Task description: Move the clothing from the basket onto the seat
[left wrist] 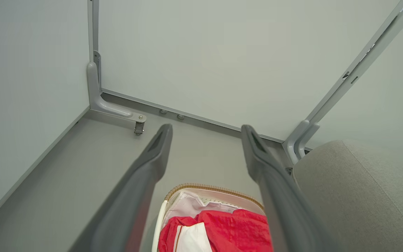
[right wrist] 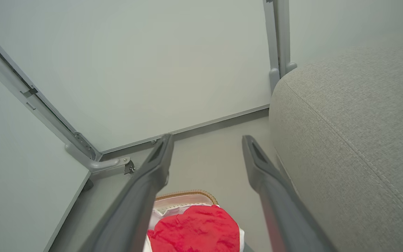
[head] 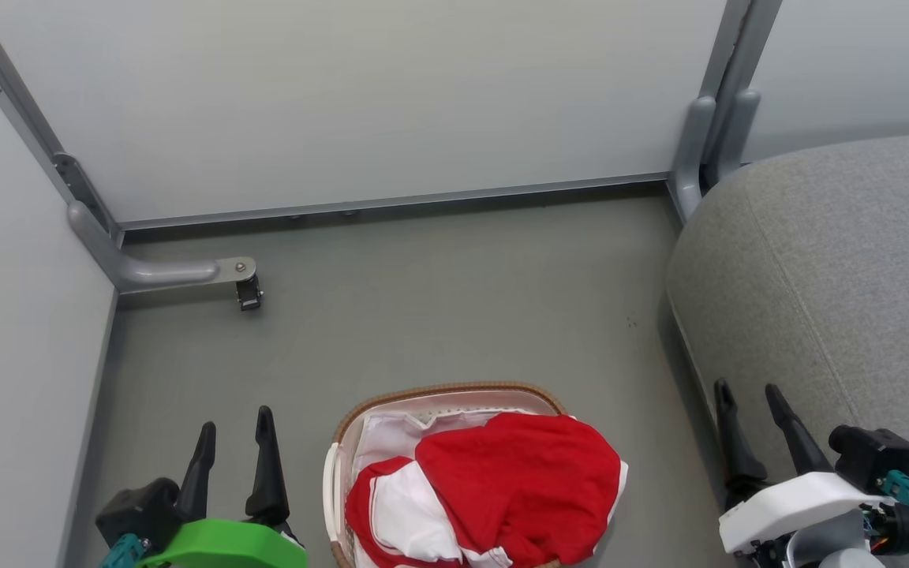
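Noted: left end effector [head: 235, 420] left of the basket [head: 423, 392], right end effector [head: 746, 386] right of it. Both point forward, fingers spread, empty. The clothing [head: 518, 481] lies heaped inside the basket.

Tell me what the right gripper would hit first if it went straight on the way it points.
Probably the white wall panel ahead; the right gripper points between the basket and the seat, though depth is unclear.

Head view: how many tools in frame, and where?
2. Left tool at lower left, beside the basket; right tool at lower right, by the seat. Both are open and empty. None looks hidden.
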{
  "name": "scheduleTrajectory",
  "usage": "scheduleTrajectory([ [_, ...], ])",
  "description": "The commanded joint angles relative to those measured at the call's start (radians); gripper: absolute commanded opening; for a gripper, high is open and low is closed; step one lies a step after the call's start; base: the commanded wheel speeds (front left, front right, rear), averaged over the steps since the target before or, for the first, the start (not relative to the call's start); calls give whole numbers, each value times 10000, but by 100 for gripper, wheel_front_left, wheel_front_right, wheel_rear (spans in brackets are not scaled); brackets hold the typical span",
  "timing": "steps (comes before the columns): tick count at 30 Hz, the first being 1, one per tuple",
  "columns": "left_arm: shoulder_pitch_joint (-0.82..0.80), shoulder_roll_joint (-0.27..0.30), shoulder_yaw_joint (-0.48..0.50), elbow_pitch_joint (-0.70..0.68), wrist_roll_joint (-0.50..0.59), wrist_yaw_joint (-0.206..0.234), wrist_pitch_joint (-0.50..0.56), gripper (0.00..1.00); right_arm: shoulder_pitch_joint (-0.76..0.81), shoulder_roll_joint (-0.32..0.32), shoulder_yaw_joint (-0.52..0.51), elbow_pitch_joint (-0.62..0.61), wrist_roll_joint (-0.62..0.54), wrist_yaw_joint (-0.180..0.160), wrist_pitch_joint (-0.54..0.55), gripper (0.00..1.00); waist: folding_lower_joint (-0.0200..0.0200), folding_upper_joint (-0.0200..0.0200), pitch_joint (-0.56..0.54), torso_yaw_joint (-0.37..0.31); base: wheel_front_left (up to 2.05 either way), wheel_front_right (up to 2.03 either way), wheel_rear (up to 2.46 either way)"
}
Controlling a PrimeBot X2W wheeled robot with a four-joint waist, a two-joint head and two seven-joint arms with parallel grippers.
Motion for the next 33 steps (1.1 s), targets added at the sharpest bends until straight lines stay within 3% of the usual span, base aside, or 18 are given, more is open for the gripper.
scheduleTrajectory([
  [1,28,75,-18,-30,269,76,-91,100,22,-57,35,-12,-319,3,-101,100,0,0,3,7,0,0,0],
  [33,183,92,-450,492,2499,248,-735,100,88,-84,376,456,-2896,2,-732,100,0,0,44,80,0,0,0],
])
